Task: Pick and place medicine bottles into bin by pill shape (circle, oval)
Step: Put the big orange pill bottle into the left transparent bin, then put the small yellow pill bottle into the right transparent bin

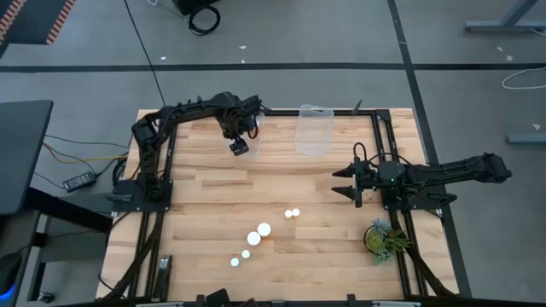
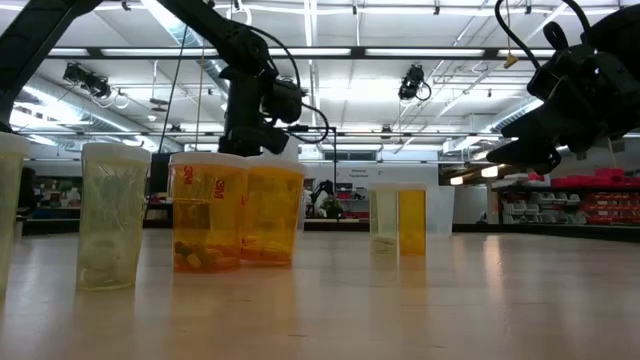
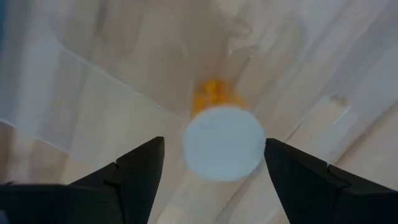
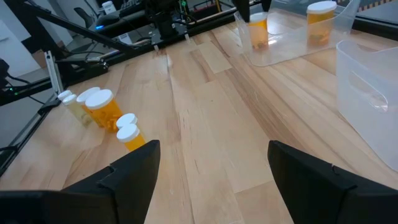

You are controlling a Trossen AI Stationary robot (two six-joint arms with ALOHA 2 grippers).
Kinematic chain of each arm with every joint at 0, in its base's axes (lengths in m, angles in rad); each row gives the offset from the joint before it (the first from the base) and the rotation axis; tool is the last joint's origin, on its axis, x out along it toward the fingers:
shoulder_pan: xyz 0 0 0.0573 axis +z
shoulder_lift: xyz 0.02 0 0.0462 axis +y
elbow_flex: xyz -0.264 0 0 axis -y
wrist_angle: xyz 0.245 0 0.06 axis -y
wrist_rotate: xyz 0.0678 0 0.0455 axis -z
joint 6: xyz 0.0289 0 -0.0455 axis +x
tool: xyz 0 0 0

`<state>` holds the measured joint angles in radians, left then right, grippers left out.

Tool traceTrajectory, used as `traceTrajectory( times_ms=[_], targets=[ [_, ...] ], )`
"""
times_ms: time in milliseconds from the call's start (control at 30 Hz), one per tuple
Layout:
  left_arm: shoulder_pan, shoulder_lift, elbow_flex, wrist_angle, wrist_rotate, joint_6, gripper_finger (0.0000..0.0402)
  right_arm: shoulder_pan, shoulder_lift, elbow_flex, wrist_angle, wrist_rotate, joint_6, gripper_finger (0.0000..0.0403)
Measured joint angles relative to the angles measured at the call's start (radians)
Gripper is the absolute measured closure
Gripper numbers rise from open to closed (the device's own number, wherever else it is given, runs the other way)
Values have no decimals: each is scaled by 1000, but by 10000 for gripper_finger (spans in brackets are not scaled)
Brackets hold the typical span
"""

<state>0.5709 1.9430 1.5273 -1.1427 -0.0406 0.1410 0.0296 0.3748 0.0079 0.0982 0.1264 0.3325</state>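
Observation:
My left gripper (image 1: 241, 147) hangs open at the far side of the table, pointing down into a clear bin (image 1: 254, 130). In the left wrist view a medicine bottle's white cap (image 3: 224, 142) shows between and below the fingers, with a gap on one side. The bottle stands on the bin floor (image 4: 258, 25) beside a second one (image 4: 320, 15). Several more bottles (image 1: 264, 228) stand in a slanting row near the front edge. My right gripper (image 1: 348, 182) waits open at the table's right side, nothing between its fingers.
A second clear bin (image 1: 313, 130) stands at the far edge, right of the first. A small green plant (image 1: 381, 237) sits by the right arm's base. Bare wood lies between the bins and the row of bottles (image 4: 102, 106).

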Motion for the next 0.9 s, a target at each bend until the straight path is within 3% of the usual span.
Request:
traceTrajectory(
  times_ms=[367, 900],
  targets=[
    [-14, 0, 231, -124, 0, -25, 115, 0, 0, 0, 0, 0, 0, 98],
    [-87, 0, 478, -139, 0, -25, 115, 0, 0, 0, 0, 0, 0, 98]
  ],
)
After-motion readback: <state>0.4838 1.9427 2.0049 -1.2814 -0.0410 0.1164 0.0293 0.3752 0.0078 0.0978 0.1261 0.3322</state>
